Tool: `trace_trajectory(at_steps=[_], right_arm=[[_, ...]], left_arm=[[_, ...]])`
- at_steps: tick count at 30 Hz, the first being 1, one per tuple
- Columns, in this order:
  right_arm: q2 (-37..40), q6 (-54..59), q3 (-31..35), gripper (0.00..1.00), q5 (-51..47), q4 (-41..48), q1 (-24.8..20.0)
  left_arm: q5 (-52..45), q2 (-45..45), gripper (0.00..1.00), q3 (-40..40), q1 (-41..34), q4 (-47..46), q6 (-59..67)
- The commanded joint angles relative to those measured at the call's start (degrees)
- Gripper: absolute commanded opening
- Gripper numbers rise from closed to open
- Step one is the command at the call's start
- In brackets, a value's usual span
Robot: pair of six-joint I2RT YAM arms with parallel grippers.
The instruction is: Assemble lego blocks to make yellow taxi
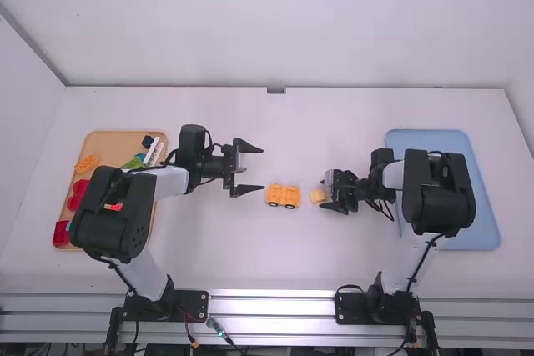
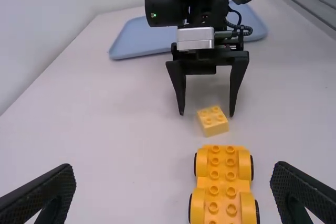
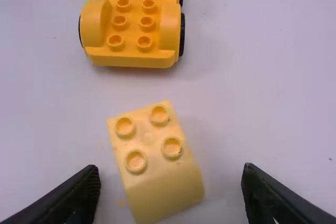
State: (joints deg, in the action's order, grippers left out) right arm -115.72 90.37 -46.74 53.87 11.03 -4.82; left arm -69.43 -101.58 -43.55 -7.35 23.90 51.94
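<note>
My left gripper (image 1: 249, 168) stands open left of the wheeled yellow base (image 1: 283, 196); it is also open in the left wrist view as my left gripper (image 2: 173, 195). My right gripper (image 1: 328, 192) is low at the table around the small light-yellow block (image 1: 318, 196). In the right wrist view my right gripper (image 3: 170, 195) is open, with a finger on each side of the block (image 3: 148, 139) and gaps between. The block sits slightly turned on the table, four studs up, apart from the wheeled base (image 3: 134, 30).
At the left, an orange tray (image 1: 108, 141) holds several coloured blocks, including red ones (image 1: 75, 196), an orange one (image 1: 87, 163) and a green one (image 1: 133, 162). A blue tray (image 1: 481, 235) lies on the right, partly under the right arm.
</note>
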Motion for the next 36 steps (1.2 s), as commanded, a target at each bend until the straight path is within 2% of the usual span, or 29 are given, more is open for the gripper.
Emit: trace_trajectory(at_steps=[1, 5, 7, 12, 13, 15, 18, 20, 22, 27, 36], right_arm=[[-1.1, -0.5, 1.3, 0.75, -0.8, -1.9, -0.1], [-1.1, -0.7, 1.5, 0.76, -0.3, -2.9, 0.8], [-1.1, -1.0, 1.4, 0.72, -1.4, -3.2, 2.0], [-1.1, -5.3, 1.4, 0.7, -3.6, -5.0, 3.3], [-1.1, -5.2, 1.4, 0.67, -3.9, -5.1, 3.5], [-1.1, -5.3, 1.4, 0.55, -4.3, -4.9, 3.4], [-1.1, -5.3, 1.4, 0.49, -4.3, -4.3, 2.8], [-1.1, -5.3, 1.5, 0.49, -4.2, -3.9, 2.4], [-1.1, -5.2, 1.4, 0.54, -4.2, -3.0, 2.0], [-1.1, -5.3, 1.5, 0.53, -4.2, -3.1, 1.1], [-1.1, -5.8, 1.5, 0.29, -4.2, -3.2, 1.1]], left_arm=[[-1.6, -0.3, 0.99, 0.4, -0.5, 0.0, 0.0], [-1.5, -0.3, 0.99, 0.4, -0.5, 0.2, 0.0], [-1.5, -0.3, 0.99, 0.4, -0.5, 0.1, 0.0], [-1.5, -0.3, 0.99, 0.5, -0.5, -0.2, 0.0], [-1.5, -0.3, 0.99, 0.5, -0.5, -0.3, 0.0], [-1.5, -0.3, 0.99, 0.5, -0.5, -0.6, 0.1], [-1.5, -0.3, 0.99, 0.5, -0.5, -0.8, 0.2], [-1.5, -0.3, 0.99, 0.5, -0.5, -1.0, 0.3], [-1.5, -0.3, 0.99, 0.5, -0.5, -1.1, 0.2], [-1.5, -0.3, 0.99, 0.5, -0.5, -1.2, 0.2], [-1.5, -0.3, 0.99, 0.5, -0.5, -1.6, 0.2]])
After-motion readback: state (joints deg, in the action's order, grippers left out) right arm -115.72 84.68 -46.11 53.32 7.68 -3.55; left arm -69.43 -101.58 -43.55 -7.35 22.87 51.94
